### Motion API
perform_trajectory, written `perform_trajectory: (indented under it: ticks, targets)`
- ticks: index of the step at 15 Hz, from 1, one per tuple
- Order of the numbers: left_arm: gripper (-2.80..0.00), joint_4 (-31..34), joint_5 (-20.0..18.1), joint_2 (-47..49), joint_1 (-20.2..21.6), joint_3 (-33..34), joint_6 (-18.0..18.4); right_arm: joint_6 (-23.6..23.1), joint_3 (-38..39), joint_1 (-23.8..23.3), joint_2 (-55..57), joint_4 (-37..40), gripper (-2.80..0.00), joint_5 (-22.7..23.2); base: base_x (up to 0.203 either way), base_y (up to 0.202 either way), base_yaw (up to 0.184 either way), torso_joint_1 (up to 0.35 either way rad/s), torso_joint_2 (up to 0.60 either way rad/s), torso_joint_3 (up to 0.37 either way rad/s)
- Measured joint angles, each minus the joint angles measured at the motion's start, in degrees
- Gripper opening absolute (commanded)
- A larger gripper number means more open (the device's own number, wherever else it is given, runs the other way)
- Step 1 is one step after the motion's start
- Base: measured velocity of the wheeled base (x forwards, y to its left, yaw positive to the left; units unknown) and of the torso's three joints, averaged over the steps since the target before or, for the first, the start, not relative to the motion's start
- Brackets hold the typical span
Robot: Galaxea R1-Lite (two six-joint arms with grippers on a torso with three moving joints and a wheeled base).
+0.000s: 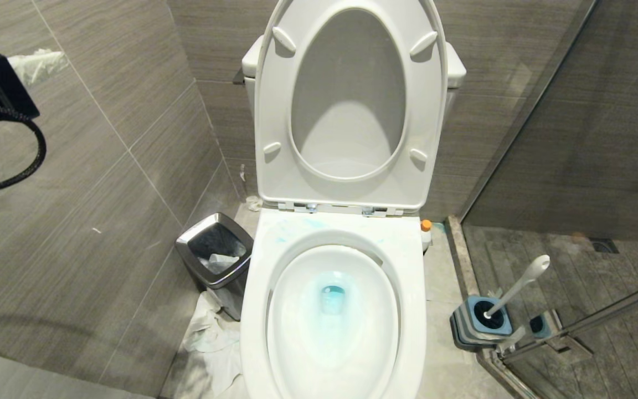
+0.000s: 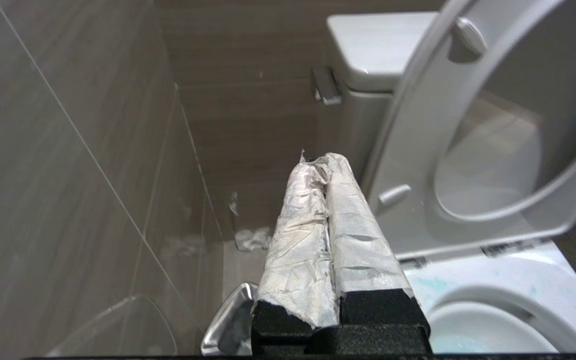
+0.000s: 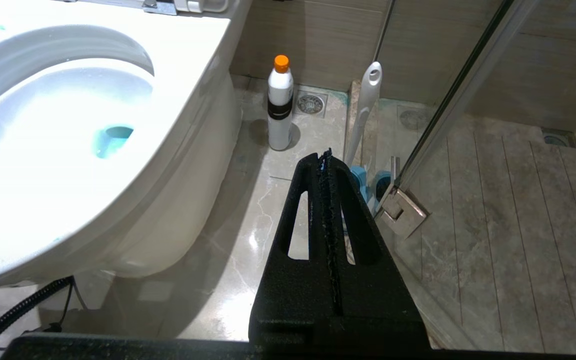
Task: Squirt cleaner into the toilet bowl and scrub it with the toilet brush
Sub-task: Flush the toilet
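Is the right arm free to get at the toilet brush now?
Probably yes. The right pincer, shut and empty, hangs above open floor with the toilet brush standing just ahead in its holder; nothing lies between.

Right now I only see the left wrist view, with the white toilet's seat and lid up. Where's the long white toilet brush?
Observer: The long white-handled toilet brush stands in its square blue-and-grey holder on the floor, right of the white ceramic toilet bowl.
Operator: Is the cleaner in yet?
Observer: Yes, bright blue cleaner tints the water at the bowl's bottom.
Operator: Where's the bottle?
Observer: The small white bottle with an orange cap stands upright on the floor by the toilet's right side.
Operator: Is the other gripper holding anything?
Observer: No, the right gripper is shut and empty.
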Motion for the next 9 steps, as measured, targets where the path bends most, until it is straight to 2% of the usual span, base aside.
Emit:
perform_trajectory:
  ticks: [4, 6, 9]
  targets:
    - [-2.80, -1.24, -0.13, 7.52, 0.60, -9.74, 0.01, 0.01, 0.00, 0.00, 0.00, -0.02, -2.80, -0.01, 0.000, 0.000, 0.000, 0.000, 0.00, 0.000]
    - [-2.80, -1.19, -1.38, 10.59, 0.57, -14.59, 0.02, 0.03, 0.00, -0.02, 0.00, -0.01, -2.80, 0.02, 0.000, 0.000, 0.000, 0.000, 0.00, 0.000]
    - [-2.80, -1.05, -2.00, 14.69, -0.50, -21.95, 0.47, 0.02, 0.00, -0.02, 0.00, -0.02, -2.80, 0.00, 0.000, 0.000, 0.000, 0.000, 0.00, 0.000]
